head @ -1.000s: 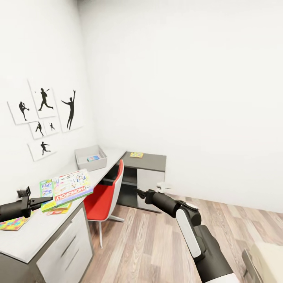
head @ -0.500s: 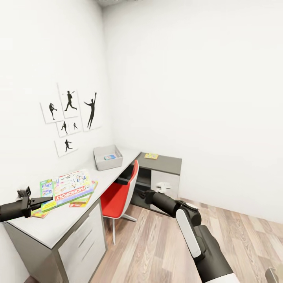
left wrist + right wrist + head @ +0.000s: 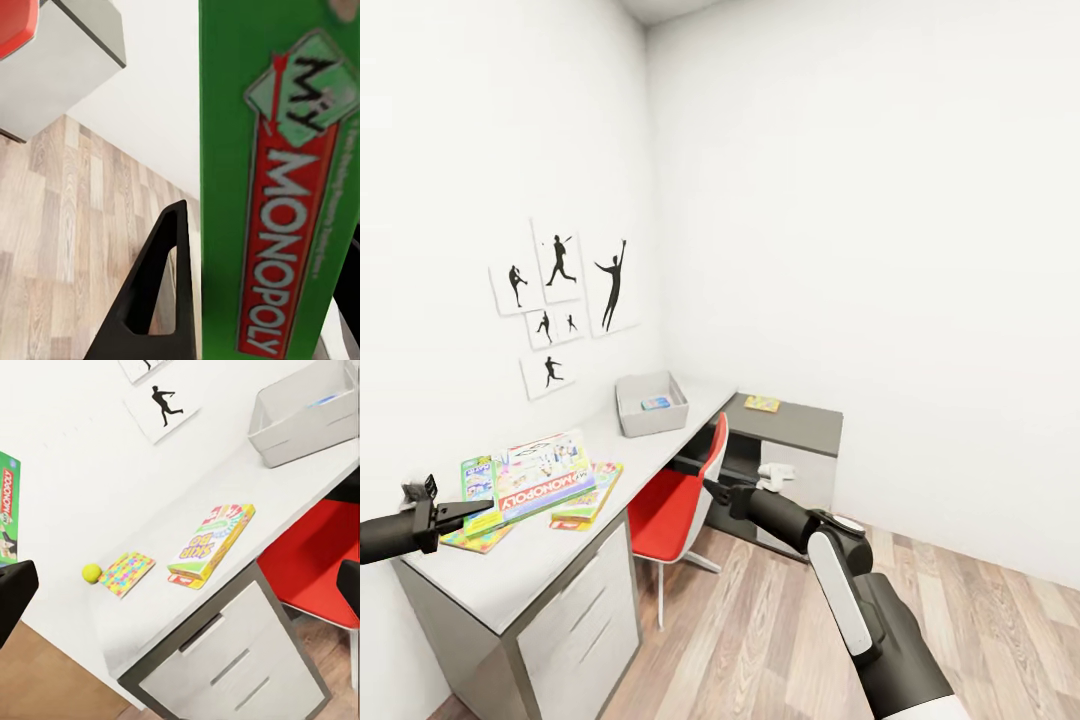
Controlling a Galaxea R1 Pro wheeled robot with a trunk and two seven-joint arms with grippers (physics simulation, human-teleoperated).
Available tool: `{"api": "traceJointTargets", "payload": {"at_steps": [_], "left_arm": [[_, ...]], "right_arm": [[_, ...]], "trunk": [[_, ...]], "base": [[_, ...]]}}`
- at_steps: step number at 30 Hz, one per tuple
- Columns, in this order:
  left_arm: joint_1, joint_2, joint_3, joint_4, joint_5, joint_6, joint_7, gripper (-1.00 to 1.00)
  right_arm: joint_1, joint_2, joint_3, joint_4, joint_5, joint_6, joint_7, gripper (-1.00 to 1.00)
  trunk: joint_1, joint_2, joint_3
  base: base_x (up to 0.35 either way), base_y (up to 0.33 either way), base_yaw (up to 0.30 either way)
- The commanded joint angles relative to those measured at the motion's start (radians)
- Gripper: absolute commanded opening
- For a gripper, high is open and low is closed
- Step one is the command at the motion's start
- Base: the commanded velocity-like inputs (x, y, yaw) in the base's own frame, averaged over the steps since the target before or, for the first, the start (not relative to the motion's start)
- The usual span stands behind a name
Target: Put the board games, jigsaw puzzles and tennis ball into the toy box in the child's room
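My left claw [image 3: 472,513] is clamped shut on the Monopoly box [image 3: 542,476], a flat green-and-white cardboard rectangle with a red banner. I hold it tilted just above the near end of the surface [image 3: 550,555], a long pale speckled top over grey drawers. In the left wrist view the box's glossy green face fills the gap between the claw's two black fingers [image 3: 161,289]. My right claw [image 3: 713,490] hangs over the wood-plank floor [image 3: 760,640] beside a red chair [image 3: 672,500]. Its jaws stand wide apart and hold nothing. On the surface below the held box lies a flat yellow-and-green game box [image 3: 588,494], with something thin and red showing beneath its edge that I cannot make out. Near it lies a jigsaw box [image 3: 126,573] covered in bright interlocking pieces. A small yellow-green tennis ball [image 3: 91,573] sits just beside that jigsaw box. Farther along the surface, against the white wall, sits the toy box [image 3: 650,418], a shallow light-grey bin with low sloping sides. A small blue box [image 3: 656,403] lies inside it. Beyond it the surface meets a lower dark-grey cabinet [image 3: 800,425], and a second jigsaw box [image 3: 763,404] lies flat on its top. Black baseball silhouettes [image 3: 565,300] on square white panels hang on the wall above.
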Motion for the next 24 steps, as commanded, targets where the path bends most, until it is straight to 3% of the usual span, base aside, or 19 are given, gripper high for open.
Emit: {"api": "traceJointTargets", "payload": {"at_steps": [1,18,24], "left_arm": [[0.000,0.000,0.000,0.000,0.000,0.010,-0.004,-1.00],[0.000,0.000,0.000,0.000,-0.001,0.010,-0.004,-1.00],[0.000,0.000,0.000,0.000,-0.001,0.010,-0.004,-1.00]], "right_arm": [[0.000,0.000,-0.001,0.000,-0.003,0.005,0.001,1.00],[0.000,-0.001,-0.006,-0.002,-0.005,0.005,0.003,1.00],[0.000,0.000,-0.004,-0.005,-0.004,0.005,0.003,1.00]], "trunk": [[0.001,-0.001,0.000],[0.001,-0.001,0.000],[0.001,-0.001,0.005]], "base": [[0.239,-0.175,0.008],[0.253,-0.175,0.001],[0.256,-0.174,0.130]]}}
